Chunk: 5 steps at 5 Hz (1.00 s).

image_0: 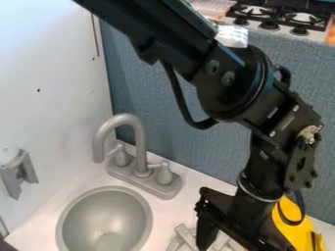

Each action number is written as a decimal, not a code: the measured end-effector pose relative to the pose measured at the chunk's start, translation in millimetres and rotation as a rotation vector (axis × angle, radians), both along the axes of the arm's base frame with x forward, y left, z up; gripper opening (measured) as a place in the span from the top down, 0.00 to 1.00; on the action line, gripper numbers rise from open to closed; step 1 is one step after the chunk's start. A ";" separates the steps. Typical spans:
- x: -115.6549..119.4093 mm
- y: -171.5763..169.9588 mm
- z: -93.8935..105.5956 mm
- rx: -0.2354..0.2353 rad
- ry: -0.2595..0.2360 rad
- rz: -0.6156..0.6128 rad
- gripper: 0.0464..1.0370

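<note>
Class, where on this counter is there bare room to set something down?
Two patches of white counter look bare: the strip between the sink and the white wall, and the narrow one right of the faucet. It is crowded at lower right, with the gripper, grey slatted piece and yellow object.

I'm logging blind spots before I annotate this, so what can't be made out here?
All in the camera view:
- Gripper: tip and anything it holds, cut off by the bottom edge.
- Grey slats: full shape, behind the gripper and past the bottom edge.
- Yellow thing: what it is, partly behind the arm.
- Sink: near rim, cut off.
</note>
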<state>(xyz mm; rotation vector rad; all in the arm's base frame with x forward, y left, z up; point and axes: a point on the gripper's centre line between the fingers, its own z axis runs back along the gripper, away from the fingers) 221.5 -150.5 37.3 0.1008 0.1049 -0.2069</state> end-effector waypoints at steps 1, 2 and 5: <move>-2.9 2.3 -7.5 0.017 0.022 -0.001 0.04; -11.6 -19.5 -16.5 -0.003 0.003 -0.101 0.04; -29.4 -45.4 -69.0 0.068 0.158 -0.218 0.04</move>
